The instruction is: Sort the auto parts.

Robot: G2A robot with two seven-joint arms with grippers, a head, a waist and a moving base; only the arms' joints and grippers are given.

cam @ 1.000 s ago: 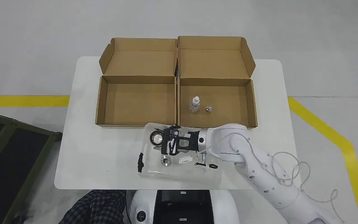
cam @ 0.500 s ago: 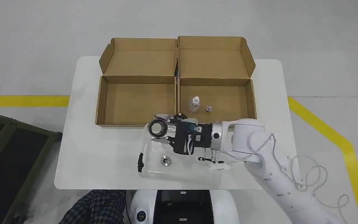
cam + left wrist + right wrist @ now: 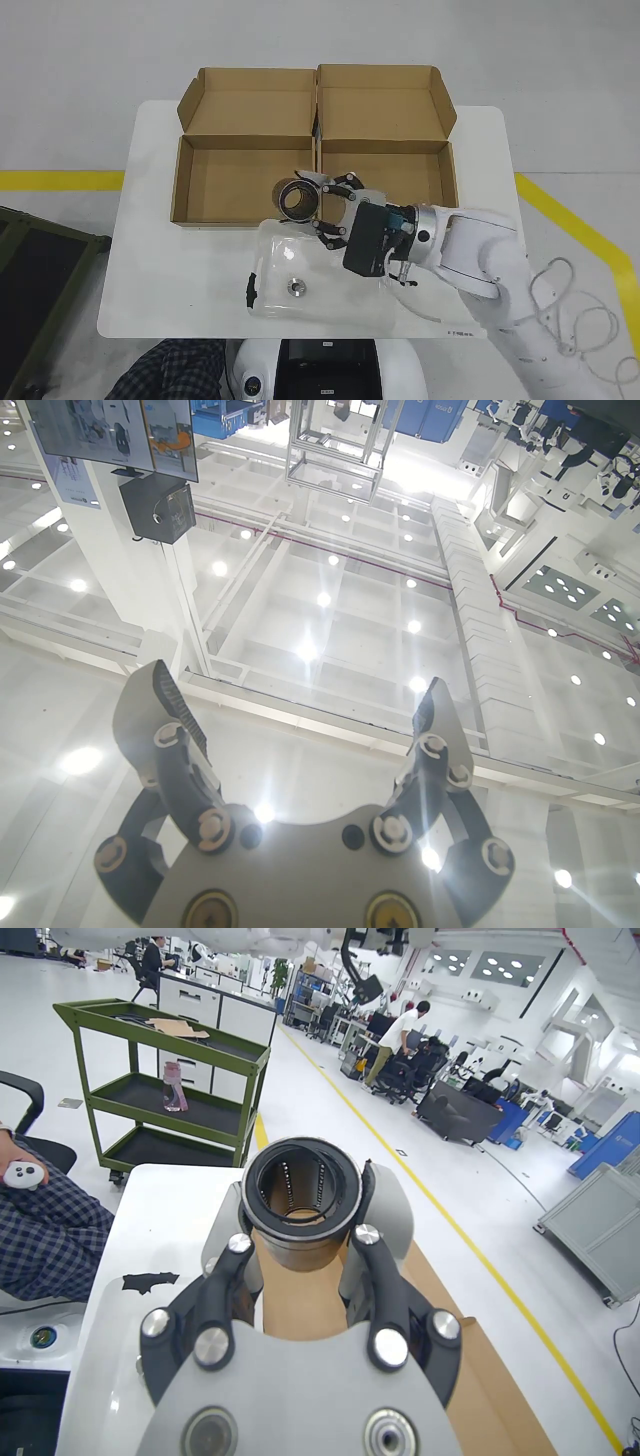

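Top view shows the right gripper (image 3: 312, 200) clamped on the cylindrical bearing (image 3: 297, 199) above the left cardboard box's (image 3: 181, 190) near right corner, long axis tilted, open bore facing upward

The white arm (image 3: 488, 262) carried a looped white cable (image 3: 572, 318), and the right end effector (image 3: 302, 1208) had grey fingers (image 3: 391, 1212), black linkages and silver screws

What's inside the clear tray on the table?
One small round metal part in the clear tray, a black piece at its edge. The right arm covers part of it; contents there hidden.
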